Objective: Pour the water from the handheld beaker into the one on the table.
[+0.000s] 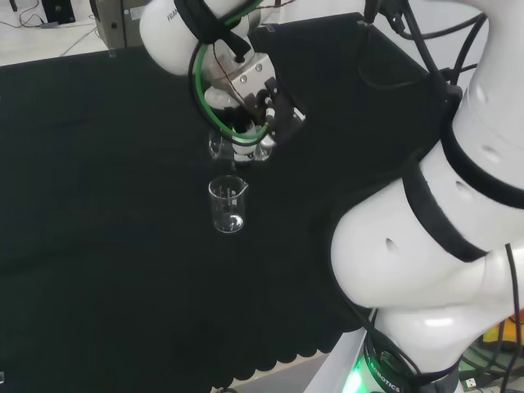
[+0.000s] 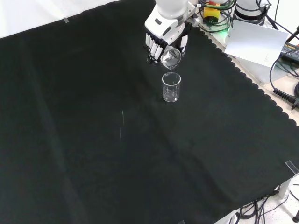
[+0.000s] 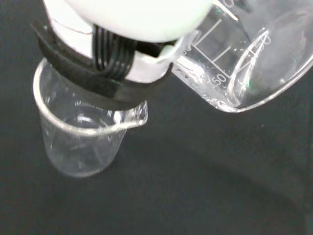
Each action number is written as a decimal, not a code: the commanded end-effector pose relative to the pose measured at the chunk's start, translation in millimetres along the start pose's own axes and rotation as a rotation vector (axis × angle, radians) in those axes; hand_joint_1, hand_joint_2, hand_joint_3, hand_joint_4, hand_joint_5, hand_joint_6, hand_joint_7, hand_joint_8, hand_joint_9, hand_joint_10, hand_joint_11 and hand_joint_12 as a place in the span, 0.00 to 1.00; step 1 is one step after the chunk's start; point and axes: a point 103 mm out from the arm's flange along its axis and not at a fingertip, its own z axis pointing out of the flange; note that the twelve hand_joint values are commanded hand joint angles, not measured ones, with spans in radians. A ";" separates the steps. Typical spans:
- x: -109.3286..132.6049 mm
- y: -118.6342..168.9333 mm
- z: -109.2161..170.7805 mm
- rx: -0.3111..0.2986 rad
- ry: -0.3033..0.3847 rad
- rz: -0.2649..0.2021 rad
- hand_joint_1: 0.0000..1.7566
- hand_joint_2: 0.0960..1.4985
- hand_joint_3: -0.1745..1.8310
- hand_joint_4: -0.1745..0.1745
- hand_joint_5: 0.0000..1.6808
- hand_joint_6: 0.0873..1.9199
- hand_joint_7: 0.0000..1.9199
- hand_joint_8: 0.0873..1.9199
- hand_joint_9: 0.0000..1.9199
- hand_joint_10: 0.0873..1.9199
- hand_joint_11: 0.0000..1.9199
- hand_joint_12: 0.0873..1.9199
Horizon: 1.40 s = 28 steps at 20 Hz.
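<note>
My fingers (image 2: 154,46) are curled round the handheld beaker (image 2: 171,58), which is tipped over hard, mouth angled down above the table beaker (image 2: 171,87). My hand (image 1: 250,123) sits just above that standing beaker (image 1: 227,205) in the head view too. In the wrist view the held beaker (image 3: 249,63) is on its side, graduation marks visible, a bit of water pooled at its low edge; the table beaker (image 3: 80,132) stands upright below, spout toward the held one, the two apart. I cannot tell how much water is in it. The counter (image 2: 93,140) is covered in black cloth with faint creases and a scalloped edge on the right of the front view. Past that edge, cables (image 2: 285,79) and a white sheet (image 2: 254,44) lie on a pale surface. Tape bits at the cloth corner (image 2: 291,166).
</note>
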 end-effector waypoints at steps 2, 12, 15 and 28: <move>-5.1 6.3 52.5 0.184 -0.120 0.040 0.87 0.54 0.14 0.00 0.82 0.11 0.80 0.00 0.86 0.00 0.65 0.17; -5.7 6.2 53.9 0.192 -0.116 0.037 0.87 0.54 0.14 0.00 0.82 0.11 0.80 0.00 0.86 0.00 0.65 0.18; -5.3 6.8 53.8 0.191 -0.116 0.037 0.87 0.54 0.14 0.00 0.82 0.11 0.80 0.00 0.86 0.00 0.65 0.18; -2.2 9.3 50.5 0.180 -0.135 0.033 0.87 0.54 0.13 0.00 0.82 0.11 0.80 0.00 0.86 0.00 0.65 0.18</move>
